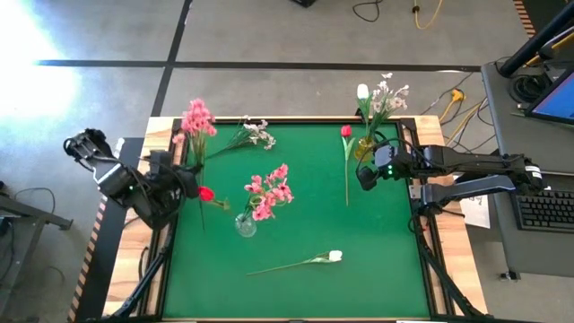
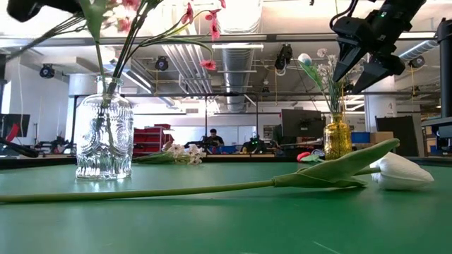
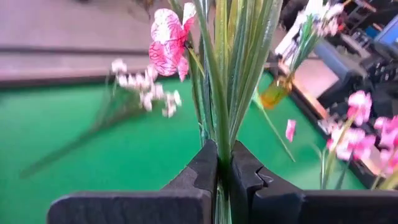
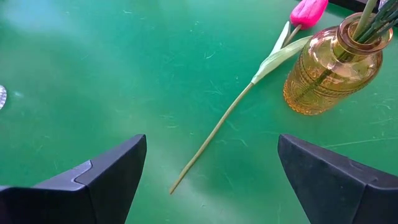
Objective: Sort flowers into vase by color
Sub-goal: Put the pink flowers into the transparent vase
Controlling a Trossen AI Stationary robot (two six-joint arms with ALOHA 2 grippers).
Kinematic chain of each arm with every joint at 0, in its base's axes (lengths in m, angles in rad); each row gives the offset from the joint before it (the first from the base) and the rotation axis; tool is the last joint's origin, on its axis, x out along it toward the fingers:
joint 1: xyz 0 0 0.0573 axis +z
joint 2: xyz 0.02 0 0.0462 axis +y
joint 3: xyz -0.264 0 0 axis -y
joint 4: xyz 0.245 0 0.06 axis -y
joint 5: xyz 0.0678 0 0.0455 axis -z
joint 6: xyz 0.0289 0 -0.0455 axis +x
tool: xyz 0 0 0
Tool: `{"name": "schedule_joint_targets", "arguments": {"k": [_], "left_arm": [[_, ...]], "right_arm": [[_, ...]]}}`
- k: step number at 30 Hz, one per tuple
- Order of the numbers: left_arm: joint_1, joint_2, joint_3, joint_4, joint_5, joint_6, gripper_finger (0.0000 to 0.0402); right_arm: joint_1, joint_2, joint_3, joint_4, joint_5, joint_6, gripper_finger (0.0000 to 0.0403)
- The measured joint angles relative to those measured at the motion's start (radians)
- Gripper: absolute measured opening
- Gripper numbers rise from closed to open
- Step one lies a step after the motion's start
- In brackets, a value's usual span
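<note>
My left gripper (image 1: 186,179) is at the table's left side, shut on a pink blossom spray (image 1: 197,120). Just beside it a red tulip (image 1: 206,193) shows; whether the gripper touches it, I cannot tell. A clear glass vase (image 1: 245,224) holds pink blossoms (image 1: 270,192). A white-blossom spray (image 1: 256,135) lies near the far edge. A pink tulip (image 4: 309,10) lies flat beside the amber vase (image 4: 331,65), which holds white flowers (image 1: 381,97). A white tulip (image 2: 400,170) lies near the front. My right gripper (image 4: 211,158) hovers open above the pink tulip's stem (image 4: 214,134). My left gripper pinches a bundle of thin green stems and leaves (image 3: 222,134) of the pink spray between its two fingers (image 3: 202,171). The stems cross the fingers, running above and below the fingertips, and the blossoms (image 3: 168,42) sit beyond them toward the table's far edge. The spray is off the cloth.
The green cloth (image 1: 296,287) has free room between the two vases and near the front around the white tulip. The table's wooden rim (image 1: 157,126) borders it. Cables, a laptop and a keyboard (image 1: 545,211) sit on a side bench to the right.
</note>
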Motion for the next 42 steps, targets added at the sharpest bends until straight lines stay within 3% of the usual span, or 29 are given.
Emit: {"name": "schedule_joint_targets", "arguments": {"k": [10,17,21,26,31,35,42], "left_arm": [[0.058,0.002,0.214,0.049,-0.292,0.551,0.0001],[0.058,0.008,0.364,0.148,-0.325,0.85,0.0001],[0.058,0.025,0.402,0.304,-0.291,1.054,0.0001],[0.058,0.046,0.419,0.601,-0.257,1.429,0.0001],[0.079,0.035,0.428,0.849,-0.136,1.718,0.0001],[0.114,0.029,0.428,0.902,-0.072,1.82,0.0001],[0.269,0.043,0.427,0.981,0.19,1.899,0.0001]], "right_arm": [[0.0,0.0,0.0,0.0,0.0,0.0,0.0357],[0.0,0.0,0.0,0.0,0.0,0.011,0.0357],[0.0,0.0,0.0,0.001,0.0,0.02,0.0357],[0.0,0.0,0.0,0.001,0.0,0.021,0.0357],[0.0,0.0,0.0,0.002,0.0,0.021,0.0357],[0.0,0.0,0.0,0.006,0.0,0.028,0.0357],[0.0,0.0,0.0,0.009,0.0,0.038,0.0357]]}}
